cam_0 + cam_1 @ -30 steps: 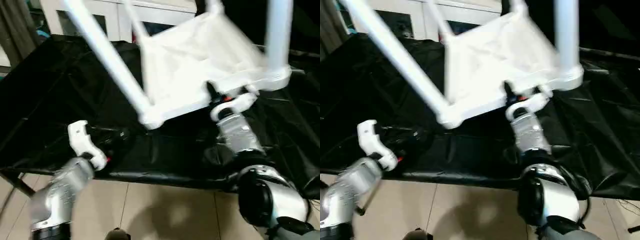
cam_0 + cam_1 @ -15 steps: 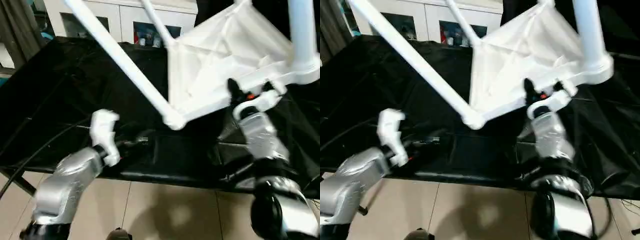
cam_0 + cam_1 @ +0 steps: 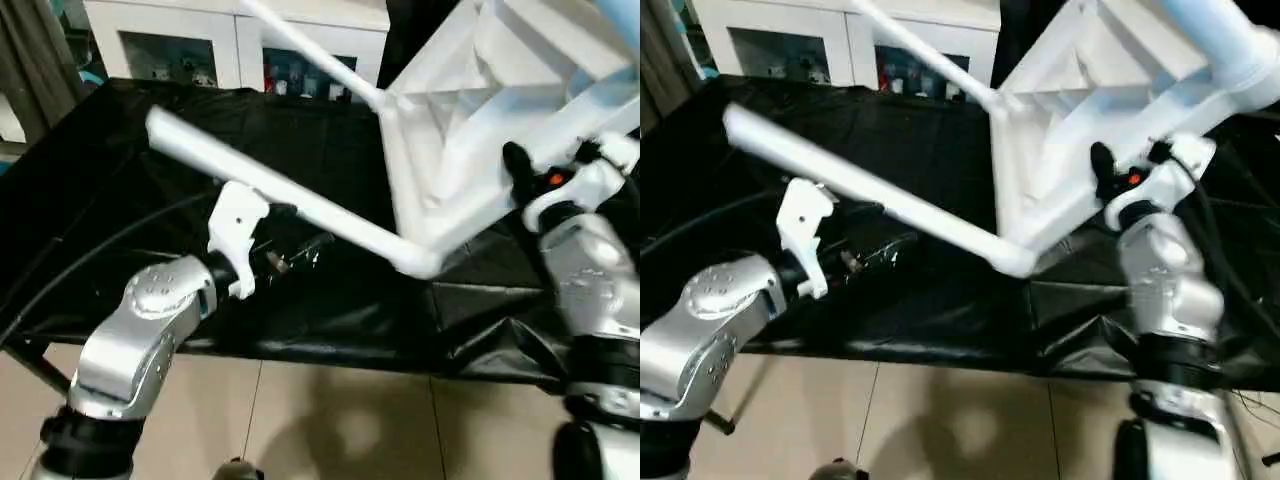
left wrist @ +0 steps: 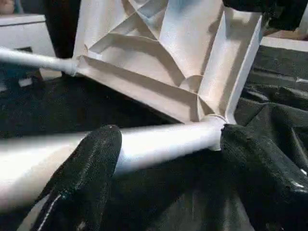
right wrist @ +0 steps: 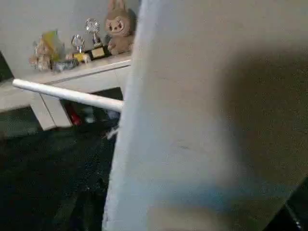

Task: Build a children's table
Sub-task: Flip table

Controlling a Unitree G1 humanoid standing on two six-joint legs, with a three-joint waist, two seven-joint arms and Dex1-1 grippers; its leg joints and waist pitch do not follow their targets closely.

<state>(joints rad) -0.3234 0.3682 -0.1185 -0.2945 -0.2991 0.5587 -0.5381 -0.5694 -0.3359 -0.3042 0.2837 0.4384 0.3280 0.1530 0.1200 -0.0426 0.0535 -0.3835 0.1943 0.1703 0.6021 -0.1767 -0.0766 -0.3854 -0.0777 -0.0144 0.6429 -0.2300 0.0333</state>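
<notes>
The white children's table [image 3: 450, 150] hangs tilted in the air at the right, its ribbed underside facing me. My right gripper [image 3: 520, 178] is shut on the rim of its top, one black finger lying over the edge. A long leg [image 3: 300, 205] runs from the near corner socket [image 3: 425, 262] out to the left, almost level above the black cloth. Another leg [image 3: 310, 45] points up and away. My left gripper [image 4: 171, 139] is open just under the near leg, its fingers [image 4: 82, 183] spread wide with the leg beyond them.
Below lies the large black-draped table [image 3: 120, 200], its front edge close to me, with tiled floor [image 3: 330, 420] beneath. A white cabinet with glass doors [image 3: 200, 40] stands behind, holding small figurines [image 5: 96, 43]. A dark curtain [image 3: 35, 60] hangs at the far left.
The children's table has swung up and to the right in my right gripper, and its near leg has dropped towards level. My left arm has risen up under that leg.
</notes>
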